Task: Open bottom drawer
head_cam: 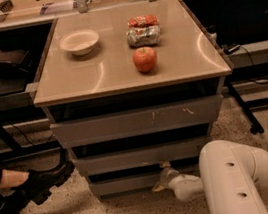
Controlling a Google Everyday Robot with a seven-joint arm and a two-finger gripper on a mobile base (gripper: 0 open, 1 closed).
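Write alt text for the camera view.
The robot's white arm puts its gripper at the top edge of the bottom drawer of a grey three-drawer cabinet. On top sit a bowl, an apple and a snack bag.
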